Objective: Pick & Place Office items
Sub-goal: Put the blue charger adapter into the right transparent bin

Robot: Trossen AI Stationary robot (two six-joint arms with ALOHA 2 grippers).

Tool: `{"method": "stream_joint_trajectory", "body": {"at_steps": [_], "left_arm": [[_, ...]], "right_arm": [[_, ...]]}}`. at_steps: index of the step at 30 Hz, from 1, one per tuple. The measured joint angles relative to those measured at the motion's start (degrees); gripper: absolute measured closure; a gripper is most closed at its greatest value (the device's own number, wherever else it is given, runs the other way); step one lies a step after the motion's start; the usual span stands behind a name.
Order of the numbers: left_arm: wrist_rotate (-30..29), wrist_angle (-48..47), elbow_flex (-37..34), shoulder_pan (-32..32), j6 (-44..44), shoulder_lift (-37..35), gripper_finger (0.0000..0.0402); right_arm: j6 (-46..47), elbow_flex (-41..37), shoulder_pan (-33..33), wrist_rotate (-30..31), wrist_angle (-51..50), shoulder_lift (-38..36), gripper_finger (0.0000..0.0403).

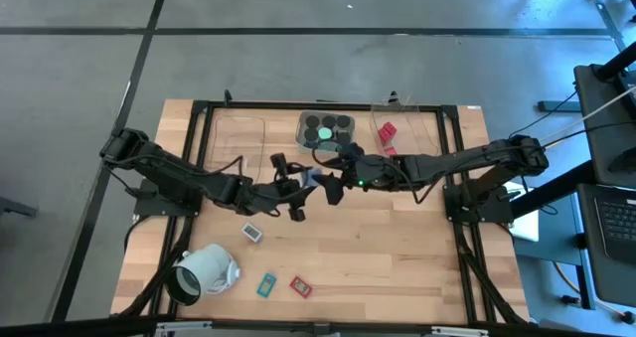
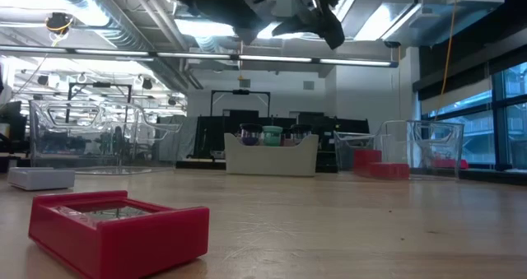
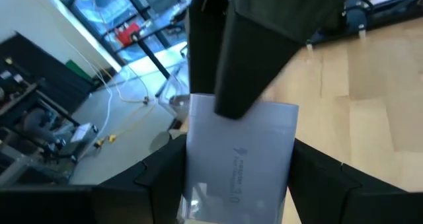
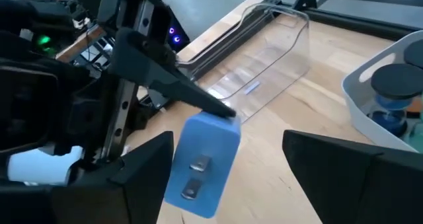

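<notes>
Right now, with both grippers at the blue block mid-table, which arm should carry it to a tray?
Right, probably. The clear tray holding red blocks sits at the far edge on its side, just beyond the right gripper. The left gripper clamps the pale blue block, but would reach farther.

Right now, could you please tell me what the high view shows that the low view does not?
Only the high view: the pale blue rectangular block raised at mid-table between the left pincer and right pincer, the teal flat rectangle and the large mint-white hollow cylinder.
Only the low view: the room beyond, with its ceiling lights.
Both: the red flat rectangle, white flat rectangle, white plastic tray and red blocks.
</notes>
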Motion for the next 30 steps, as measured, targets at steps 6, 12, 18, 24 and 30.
{"method": "stream_joint_trajectory", "body": {"at_steps": [6, 12, 18, 24, 30], "left_arm": [[0.0, 3.6, 0.0, 0.4, 3.7, 0.0, 0.0182], [1.0, 3.9, 0.0, 1.5, 3.7, 0.0, 0.0182], [1.6, 5.5, 0.0, 2.7, 3.9, 0.0, 0.0182], [0.0, 4.1, -0.2, 3.8, 4.4, 0.0, 0.0182], [-2.0, 3.6, -0.1, 3.5, 4.1, 0.1, 0.0182]], "right_arm": [[-1.2, 0.0, 0.0, 0.0, 0.3, 0.0, 0.0115], [-1.9, 0.0, 0.0, 0.0, 0.0, 0.0, 0.0139], [-1.9, 0.0, 0.0, 0.3, 1.9, 1.8, 0.0202], [-0.8, 0.0, -0.2, 2.7, 5.5, 4.5, 0.0261], [-1.9, 0.0, -0.1, 6.2, 7.1, 4.8, 0.0254]]}}
